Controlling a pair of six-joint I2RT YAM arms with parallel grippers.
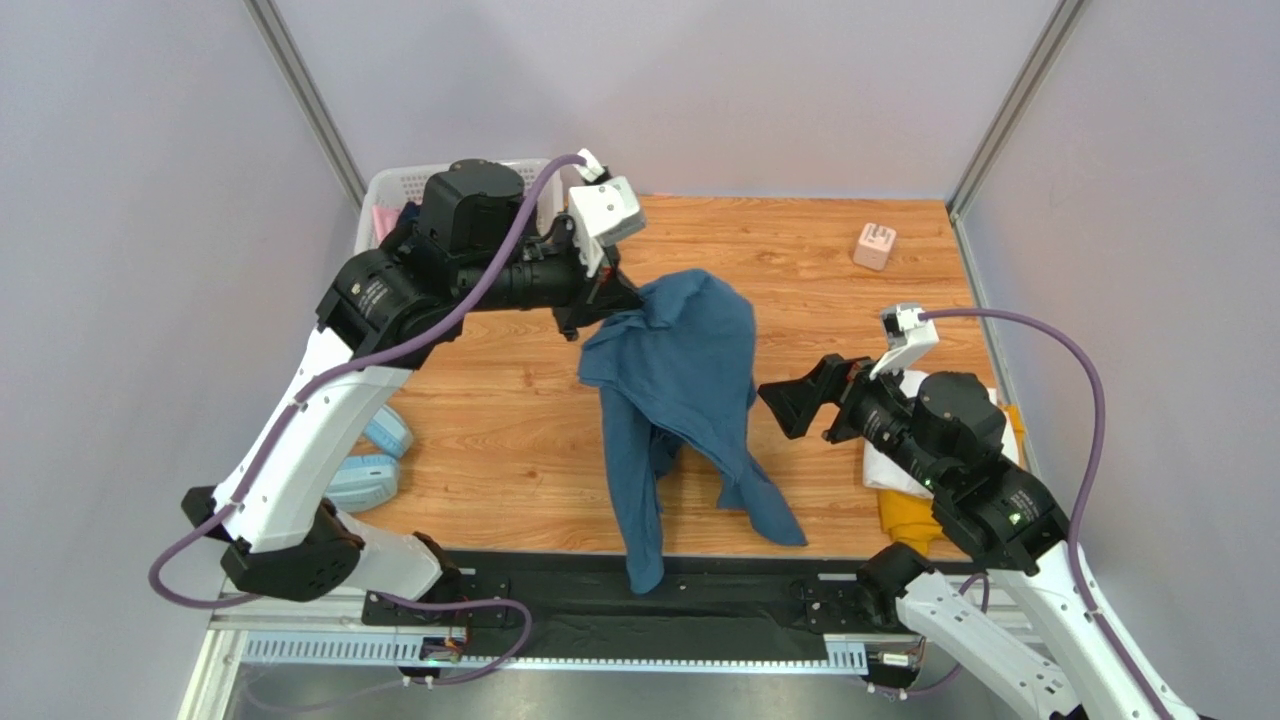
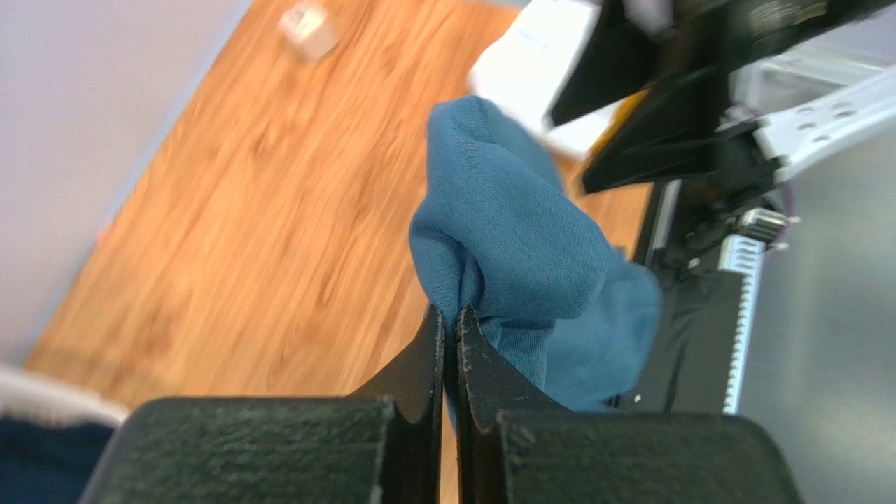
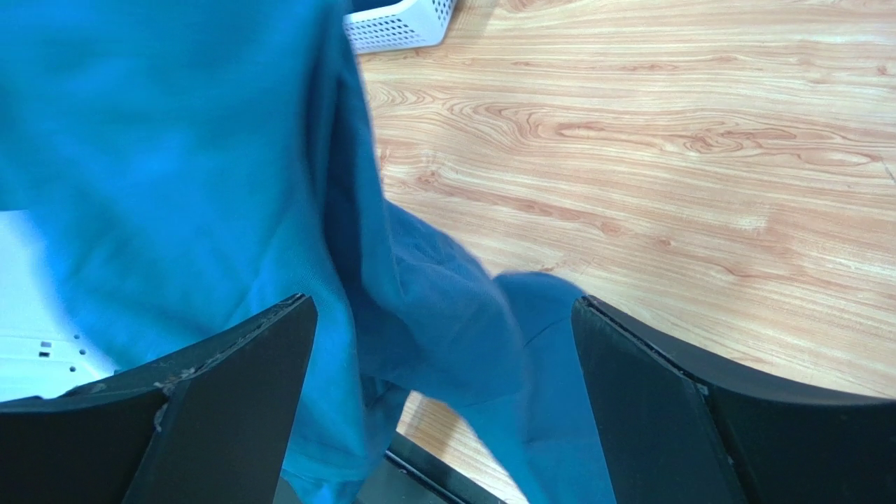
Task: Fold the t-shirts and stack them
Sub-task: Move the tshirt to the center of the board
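Black-and-white arms (image 1: 293, 450), purple cables (image 1: 992, 312)

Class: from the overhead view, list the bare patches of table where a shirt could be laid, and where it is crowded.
Bare wood lies on the table between the left arm and the teal shirt, and at the far side between that shirt and the small cube. Crowded: the right near corner with the folded shirts, the left edge with pale-blue items.

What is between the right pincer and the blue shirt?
Nothing visible. The open right pincer faces the blue shirt directly; the shirt hangs from the shut left pincer over the table.
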